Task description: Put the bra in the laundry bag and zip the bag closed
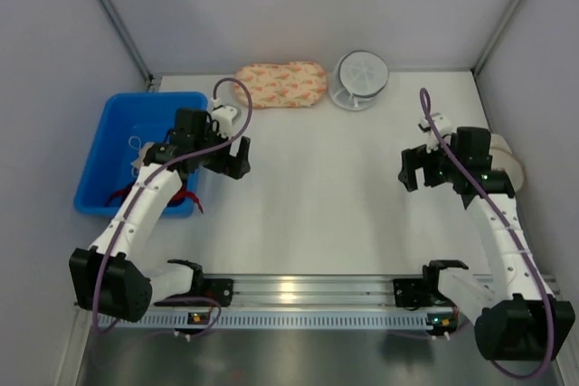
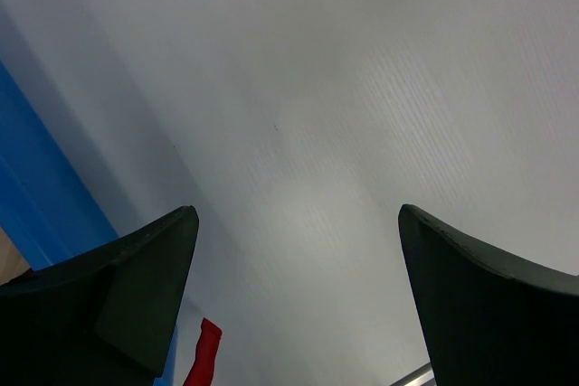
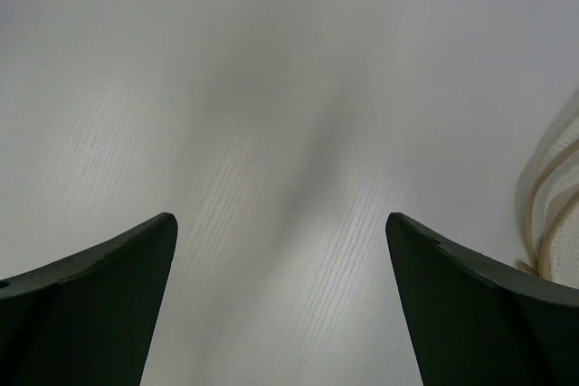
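The laundry bag is a beige mesh round at the table's right edge, partly hidden behind my right arm; its mesh rim shows at the right edge of the right wrist view. A bit of pale beige fabric, possibly the bra, lies in the blue bin, mostly hidden by my left arm; a sliver of it shows in the left wrist view. My left gripper is open and empty over bare table just right of the bin. My right gripper is open and empty, left of the bag.
A blue bin stands at the left with a red cloth hanging over its right edge. An oblong peach floral pouch and a white round ribbed container sit at the back. Walls close in both sides.
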Robot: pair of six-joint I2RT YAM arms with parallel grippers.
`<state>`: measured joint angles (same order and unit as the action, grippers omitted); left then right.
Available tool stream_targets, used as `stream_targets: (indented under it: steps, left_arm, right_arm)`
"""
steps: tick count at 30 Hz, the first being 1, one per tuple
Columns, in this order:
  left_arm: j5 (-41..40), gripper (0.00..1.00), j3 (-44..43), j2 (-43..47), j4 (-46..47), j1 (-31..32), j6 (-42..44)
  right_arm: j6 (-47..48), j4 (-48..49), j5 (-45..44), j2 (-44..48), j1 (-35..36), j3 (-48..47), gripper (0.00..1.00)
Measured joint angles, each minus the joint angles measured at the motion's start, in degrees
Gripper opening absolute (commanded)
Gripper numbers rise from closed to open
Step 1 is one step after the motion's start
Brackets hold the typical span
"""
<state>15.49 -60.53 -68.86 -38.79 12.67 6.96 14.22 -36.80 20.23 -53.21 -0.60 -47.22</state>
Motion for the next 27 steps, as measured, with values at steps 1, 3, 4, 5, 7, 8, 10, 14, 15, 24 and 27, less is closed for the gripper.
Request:
stream_targets:
  steps: [1,3,4,5,7,8,10,14,15,24,27]
  left_arm:
    - [0.1,0.98,-0.3,0.0,0.0,0.0,0.0]
    - [0.5,0.98,-1.3,0.0,-0.1,0.0,0.0]
    - [0.9,0.98,-2.2,-0.2,-0.2,0.0,0.0]
    - [1.4,0.98,-3.2,-0.5,-0.3,0.0,0.1]
    - [2.3,0.98,-5.2,-1.2,-0.3,0.0,0.0]
    - [2.7,0.98,-6.3,-1.7,-0.2,0.0,0.1]
    - [3.6,0.98,-8.1,-2.8,-0.3,0.0,0.0]
    - [4.8,0.98,-10.2,-4.6,-0.3,0.0,0.0]
    - [4.9,0.98,-10.4,-4.9,-0.3,0.0,0.0]
    - [4.9,0.98,-10.7,-7.1,-0.5,0.0,0.0]
    - [4.6,0.98,-10.7,-7.3,-0.8,0.0,0.0]
  right_arm:
    - [0.8,-1.1,-1.1,-1.2,0.0,-1.5,0.99]
    - [2.3,-2.4,-2.8,-4.0,-0.1,-4.5,0.99]
    - [3.5,-3.6,-3.7,-5.7,-0.5,-6.5,0.99]
    - [4.9,-4.3,-4.1,-7.4,-1.0,-8.4,0.99]
    - [7.5,-6.4,-4.5,-10.9,-3.2,-12.4,0.99]
    - [8.6,-7.0,-4.7,-12.8,-4.9,-14.3,0.99]
    - [11.3,-9.0,-4.9,-17.6,-9.4,-18.8,1.0]
    - [15.8,-12.2,-5.5,-27.6,-18.1,-27.4,0.99]
    - [16.8,-13.0,-5.7,-30.2,-20.2,-29.5,1.0]
    - [20.7,-15.1,-9.2,-49.0,-29.3,-37.7,1.0]
    - [20.7,-15.6,-10.2,-54.5,-29.6,-37.7,0.99]
